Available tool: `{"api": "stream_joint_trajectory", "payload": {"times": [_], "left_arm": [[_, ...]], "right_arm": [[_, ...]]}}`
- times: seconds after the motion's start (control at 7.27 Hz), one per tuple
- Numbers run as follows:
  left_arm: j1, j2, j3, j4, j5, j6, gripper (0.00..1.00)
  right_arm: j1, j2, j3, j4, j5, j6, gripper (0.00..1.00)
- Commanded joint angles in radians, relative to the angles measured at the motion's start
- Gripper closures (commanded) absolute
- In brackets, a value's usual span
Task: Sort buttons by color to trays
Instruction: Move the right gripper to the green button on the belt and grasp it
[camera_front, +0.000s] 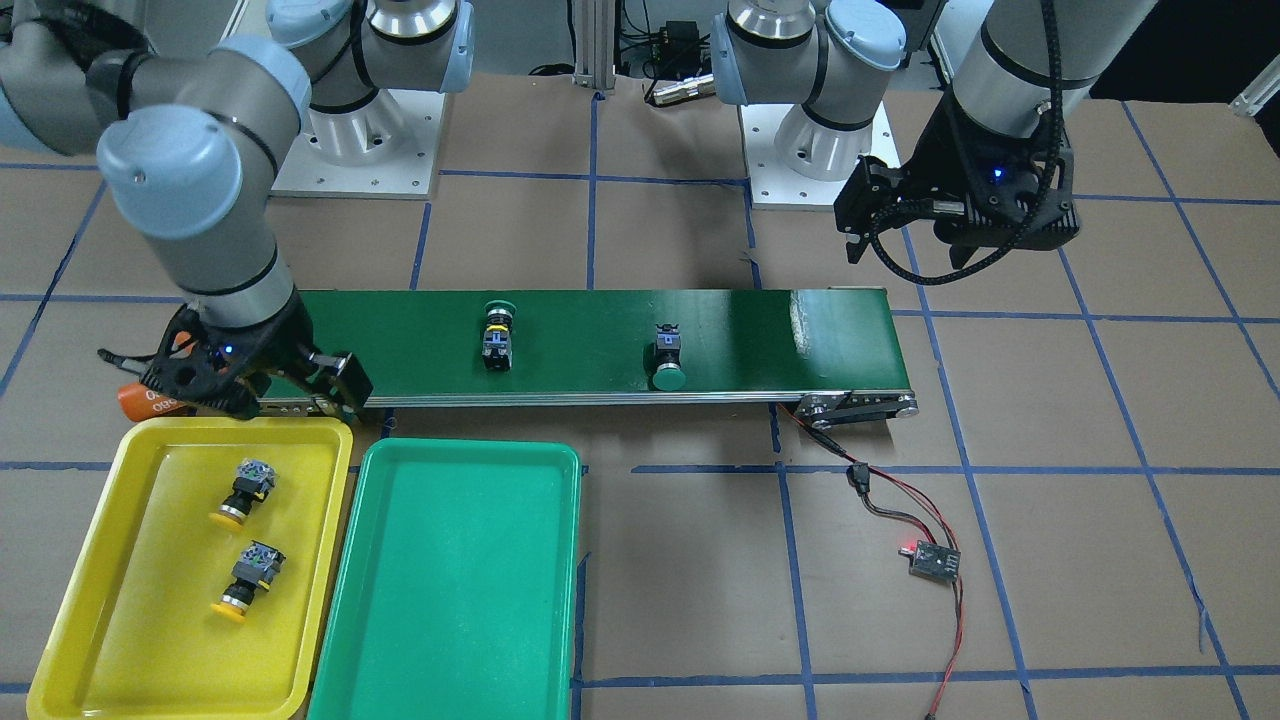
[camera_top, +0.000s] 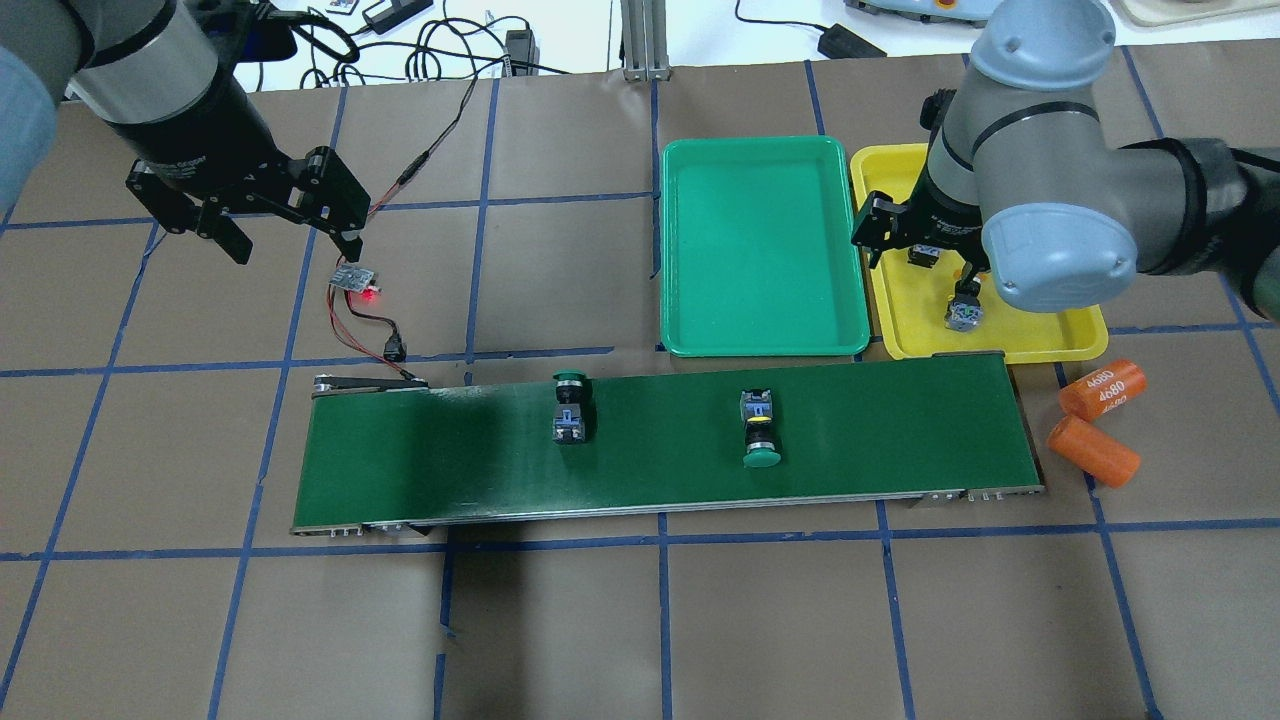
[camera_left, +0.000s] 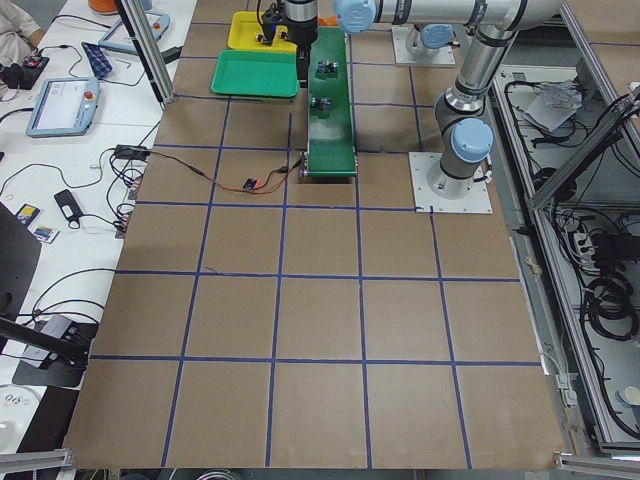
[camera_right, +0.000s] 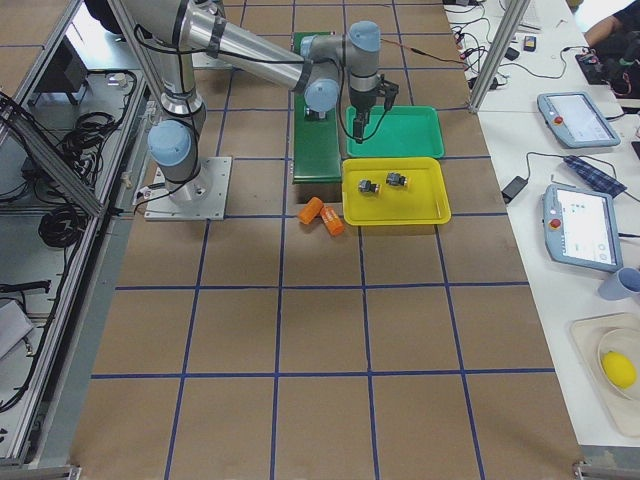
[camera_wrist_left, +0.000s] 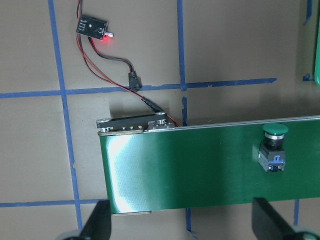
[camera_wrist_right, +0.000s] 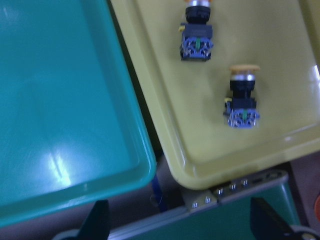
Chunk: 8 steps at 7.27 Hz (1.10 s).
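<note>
Two green buttons lie on the dark-green conveyor belt (camera_front: 760, 340): one (camera_front: 497, 335) near the middle and one (camera_front: 668, 362) further toward my left arm. They also show in the overhead view (camera_top: 569, 405) (camera_top: 759, 432). Two yellow buttons (camera_front: 245, 490) (camera_front: 250, 580) lie in the yellow tray (camera_front: 150, 620). The green tray (camera_front: 450, 600) beside it holds nothing. My right gripper (camera_front: 240, 400) is open and empty, over the yellow tray's belt-side edge; its wrist view shows both yellow buttons (camera_wrist_right: 197, 37) (camera_wrist_right: 242, 97). My left gripper (camera_top: 290, 235) is open and empty, high off the belt's other end.
Two orange cylinders (camera_top: 1100, 390) (camera_top: 1093, 452) lie beside the belt end by the yellow tray. A small sensor board (camera_top: 355, 278) with a red light and red-black wires lies off the belt's other end, below my left gripper.
</note>
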Motion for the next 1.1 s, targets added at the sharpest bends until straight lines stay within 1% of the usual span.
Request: {"api": "stream_joint_trajectory", "payload": {"times": [0.0,0.14,0.28,0.41,0.69,0.83,0.96], "left_arm": [[0.001,-0.001,-0.001,0.001,0.0,0.0,0.0],[0.001,0.001,-0.001,0.001,0.0,0.0,0.0],[0.001,-0.001,0.002,0.001,0.0,0.0,0.0],[0.001,0.001,0.003,0.001,0.0,0.0,0.0],[0.002,0.001,0.001,0.001,0.0,0.0,0.0],[0.002,0.001,0.003,0.001,0.0,0.0,0.0],[0.002,0.001,0.003,0.001,0.0,0.0,0.0]], "right_arm": [[0.097,-0.024,0.005,0.107,0.057,0.131,0.0],[0.123,0.004,0.006,0.107,0.068,0.133,0.0],[0.153,0.051,0.005,0.102,0.097,0.134,0.0],[0.169,0.084,0.006,0.111,0.082,0.136,0.0],[0.169,0.098,0.041,0.125,0.085,0.133,0.0],[0.168,0.104,0.063,0.127,0.077,0.122,0.2],[0.158,0.101,0.083,0.124,0.078,0.122,0.82]]}}
